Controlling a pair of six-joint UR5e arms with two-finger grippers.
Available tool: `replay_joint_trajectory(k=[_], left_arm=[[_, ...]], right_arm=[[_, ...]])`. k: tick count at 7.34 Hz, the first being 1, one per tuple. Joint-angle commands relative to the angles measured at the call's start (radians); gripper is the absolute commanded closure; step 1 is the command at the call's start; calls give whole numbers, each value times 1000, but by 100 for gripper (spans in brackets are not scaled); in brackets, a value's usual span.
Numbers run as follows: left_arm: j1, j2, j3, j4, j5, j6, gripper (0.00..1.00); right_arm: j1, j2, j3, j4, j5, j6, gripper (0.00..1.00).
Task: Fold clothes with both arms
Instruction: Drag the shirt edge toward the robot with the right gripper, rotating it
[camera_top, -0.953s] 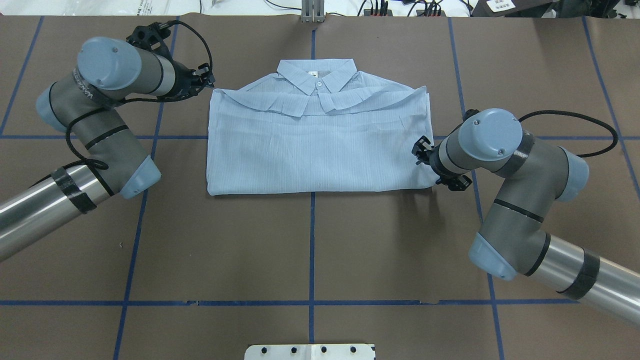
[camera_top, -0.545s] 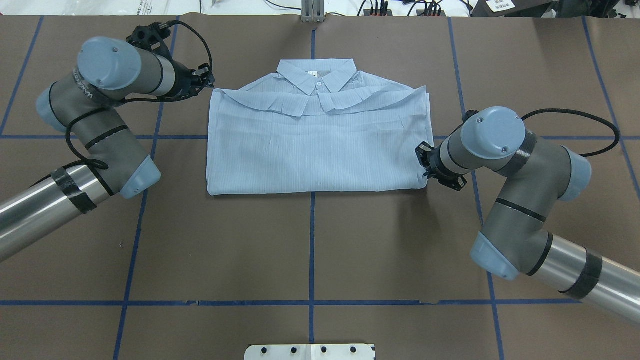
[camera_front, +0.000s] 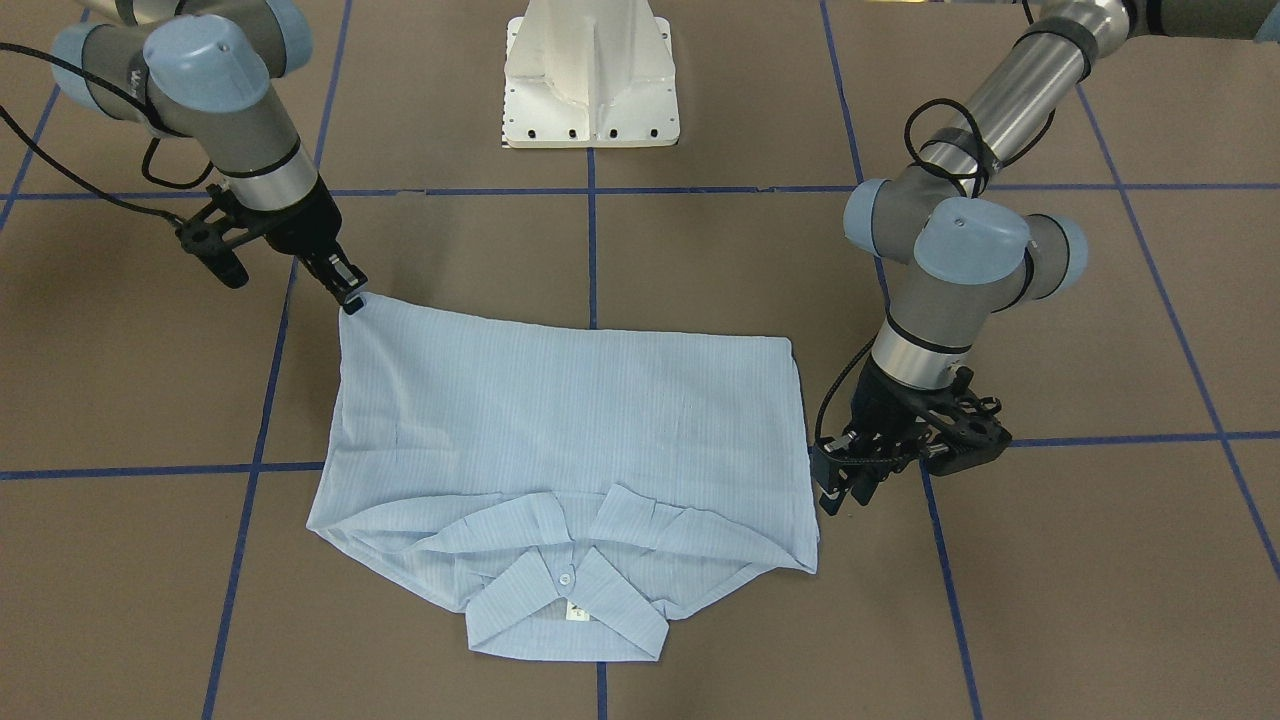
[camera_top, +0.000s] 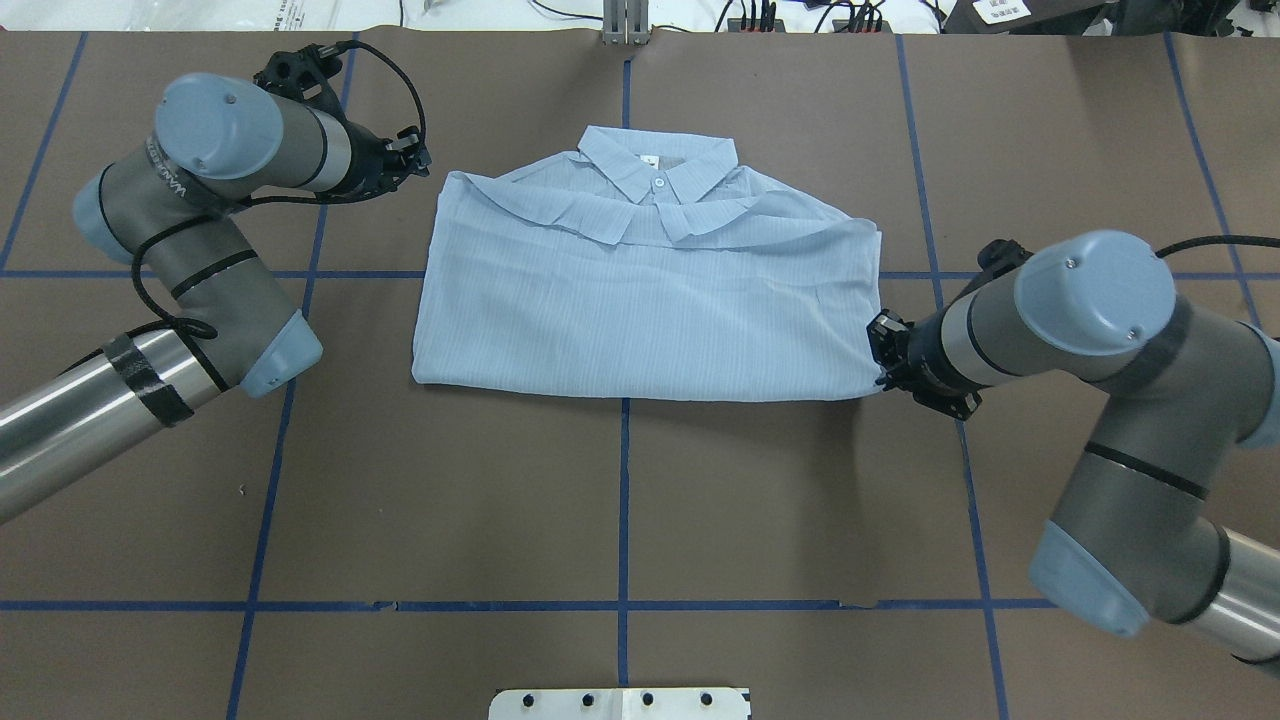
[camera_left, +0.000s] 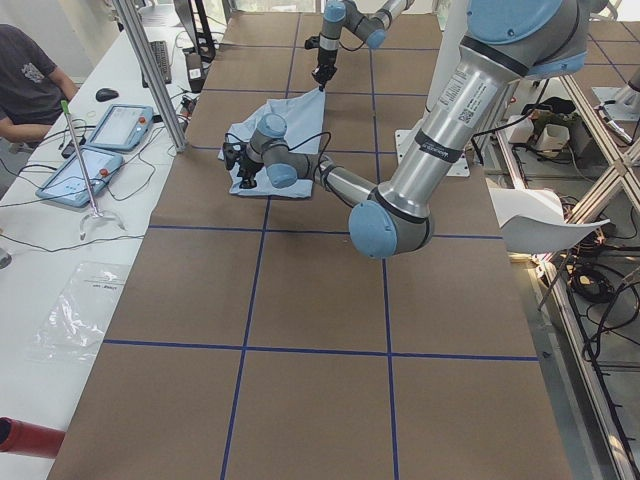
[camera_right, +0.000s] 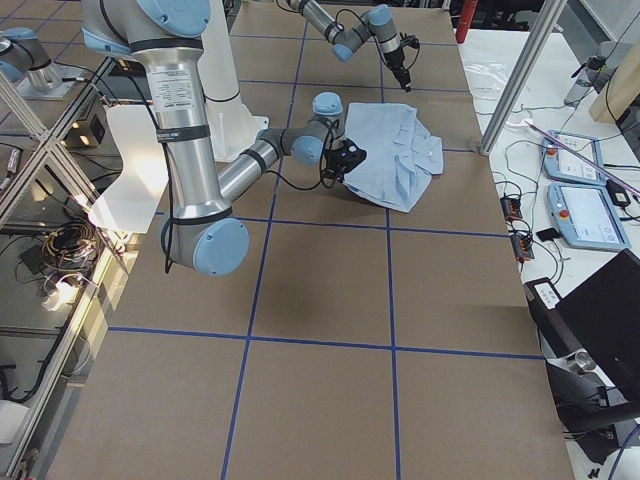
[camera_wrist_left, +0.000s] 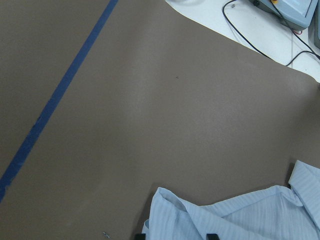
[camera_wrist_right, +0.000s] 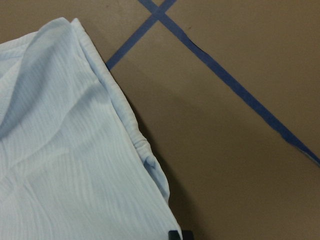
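Note:
The light blue striped shirt (camera_top: 640, 300) lies folded on the brown table, collar and white label at the far side, lying slightly askew. My right gripper (camera_top: 880, 368) is shut on its near right corner, which shows stretched to a point in the front-facing view (camera_front: 352, 300). The right wrist view shows the shirt's bunched edge (camera_wrist_right: 145, 155). My left gripper (camera_top: 420, 158) is open and empty just beside the far left shoulder corner, clear of the cloth (camera_front: 840, 495). In the left wrist view that shirt corner (camera_wrist_left: 165, 200) lies low in the picture between the two fingertips.
The white pedestal base (camera_front: 590, 75) stands at the robot's side of the table. Blue tape lines (camera_top: 623, 500) cross the brown cover. Cables and white sheets line the far edge (camera_top: 800, 15). An operator (camera_left: 25, 70) sits by tablets beyond it.
My right gripper took hold of the shirt's near right corner and pulled it right and toward the robot. The shirt slid right and skewed. The left arm has not moved.

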Motion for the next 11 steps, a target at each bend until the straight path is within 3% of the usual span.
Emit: replay_joint_trajectory(k=[1,2,3,4,5,6,7,9,11], left_arm=[[0,0,-40,3,-5,-8,50],[3,1,-64,6,-8,-10,50],[12,1,-113,39,-13,-11,50],[20,21,-199,96,-105,-54,50],[55,61,-294,118,-146,-100,49],[98,105,-354,125,-145,-144,46],[147,121,-382,154,-142,-216,42],[260,142,-480,269,-110,-333,31],[372,147,-474,294,-27,-428,31]], right_arm=[[-169,-96,203,-132,15,138,100],[-292,-96,272,-256,26,191,100],[-369,-93,341,-365,96,195,100],[-482,-93,354,-382,113,215,36],[-600,-95,354,-381,50,303,0],[-630,-93,354,-383,2,343,0],[-578,-73,354,-378,-9,344,0],[-327,26,278,-378,-12,319,0],[-107,88,200,-378,-8,86,0]])
